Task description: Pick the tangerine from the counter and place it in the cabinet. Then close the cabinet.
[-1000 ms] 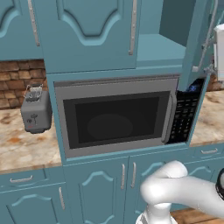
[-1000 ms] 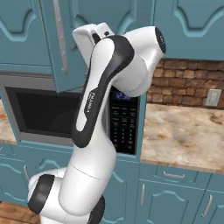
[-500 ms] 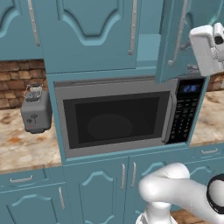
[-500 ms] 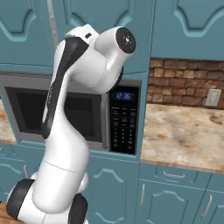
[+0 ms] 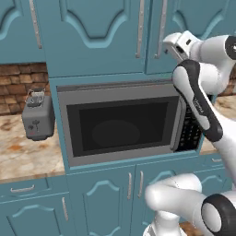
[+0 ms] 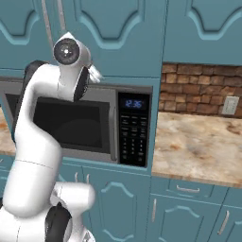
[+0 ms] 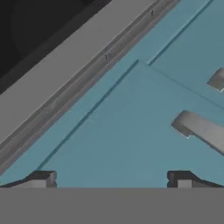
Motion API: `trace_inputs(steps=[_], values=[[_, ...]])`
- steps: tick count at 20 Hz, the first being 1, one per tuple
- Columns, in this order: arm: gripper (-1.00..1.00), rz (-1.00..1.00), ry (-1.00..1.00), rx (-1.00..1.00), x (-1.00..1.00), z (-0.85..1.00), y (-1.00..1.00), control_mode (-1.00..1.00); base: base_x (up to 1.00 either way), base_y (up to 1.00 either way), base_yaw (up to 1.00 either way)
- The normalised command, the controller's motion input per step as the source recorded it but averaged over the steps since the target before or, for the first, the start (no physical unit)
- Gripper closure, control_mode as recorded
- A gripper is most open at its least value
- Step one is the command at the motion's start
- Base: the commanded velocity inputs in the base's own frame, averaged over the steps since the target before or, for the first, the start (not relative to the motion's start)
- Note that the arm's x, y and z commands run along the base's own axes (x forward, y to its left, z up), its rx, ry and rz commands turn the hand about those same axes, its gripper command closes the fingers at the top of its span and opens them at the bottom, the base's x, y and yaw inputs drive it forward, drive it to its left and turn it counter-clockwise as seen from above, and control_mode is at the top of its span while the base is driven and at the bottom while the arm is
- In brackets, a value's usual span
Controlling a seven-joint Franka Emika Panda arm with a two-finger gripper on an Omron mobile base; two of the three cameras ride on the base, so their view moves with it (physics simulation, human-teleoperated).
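The cabinet (image 5: 99, 41) above the microwave has both teal doors flush with its front. My gripper (image 7: 111, 180) is open, its fingertips (image 7: 42, 179) wide apart with nothing between them, close to a teal door face with silver bar handles (image 7: 200, 129). From the left base view, the hand (image 5: 180, 45) is up against the right door, beside its handle (image 5: 162, 23). The right base view has the hand (image 6: 90, 72) just above the microwave. The counter (image 6: 203, 142) stretches to the right. The tangerine is out of view.
A grey microwave (image 5: 122, 124) sits under the cabinet, its keypad (image 6: 132, 134) on the right. A grey toaster (image 5: 38, 118) stands on the counter (image 5: 23, 154) to the left. Brick backsplash with a wall outlet (image 6: 230, 105) lies at the right. Base cabinets line the bottom.
The cabinet's right door, open a second ago, has swung shut. My hand moved left with it and now rests against the door front.
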Motion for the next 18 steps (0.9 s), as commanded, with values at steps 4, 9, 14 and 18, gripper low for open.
trace_inputs(steps=[4,9,14,18], values=[[-1.00,-0.51,0.00,-0.11,1.00,-0.92,0.70,-1.00,0.00,0.00,0.00],[-1.00,-0.47,-0.02,-0.08,1.00,-0.67,0.32,-1.00,0.00,0.00,0.00],[-1.00,-0.33,-0.05,0.01,0.92,-0.17,-0.36,-1.00,0.00,0.00,0.00],[-1.00,0.03,-0.11,0.16,-0.45,0.14,-0.59,-1.00,0.00,0.00,0.00]])
